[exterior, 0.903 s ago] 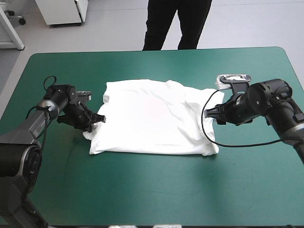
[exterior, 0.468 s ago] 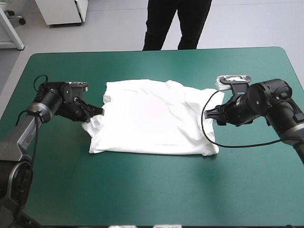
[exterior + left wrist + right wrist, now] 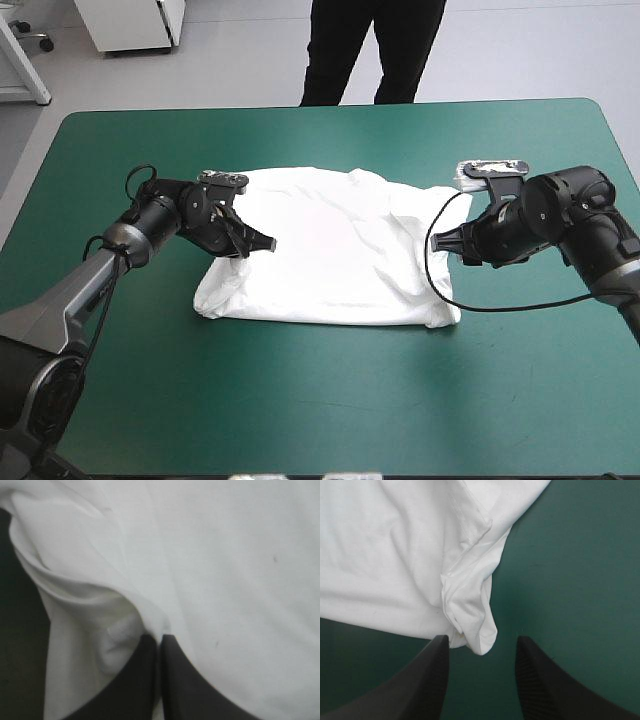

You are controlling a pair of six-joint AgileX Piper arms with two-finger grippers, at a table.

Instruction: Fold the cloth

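Because the teal-green cover (image 3: 300,400) lies bare on every side of the work, both arms have open room to travel. The table's edges are well apart from either gripper.

The T-shirt (image 3: 330,260) lies spread roughly flat on the cover, between the two grippers. Its body reaches ahead of each of them.

**Left gripper** (image 3: 262,243)
- Fingers are pressed together with a pinch of the T-shirt's side margin clamped between them.
- In the left wrist view, the fabric rises in a ridge to the fingertips. The smooth body of the garment lies ahead, and a dark strip of cover shows to one side.
- The gripper is low over the garment, inside its outline.

**Right gripper** (image 3: 440,240)
- Fingers stand apart and hold nothing.
- A bunched fold (image 3: 470,615) at the garment's side lies well below the fingertips. It is not clamped.

**Step in hand (judged)**
- The current step is the inward fold of the side margin held by the left gripper.
- The next move calls for laying that margin flat and releasing it.
- The right gripper appears placed for the matching fold. It must come down a good way and clamp the bunched fold first.

**Edges and clearance**
- The two grippers are well apart, with the whole body of the garment between them, so contact between the arms is unlikely at this stage.
- The lower layer may drag along with the pinched margin. Keep the lift low and the travel straight.
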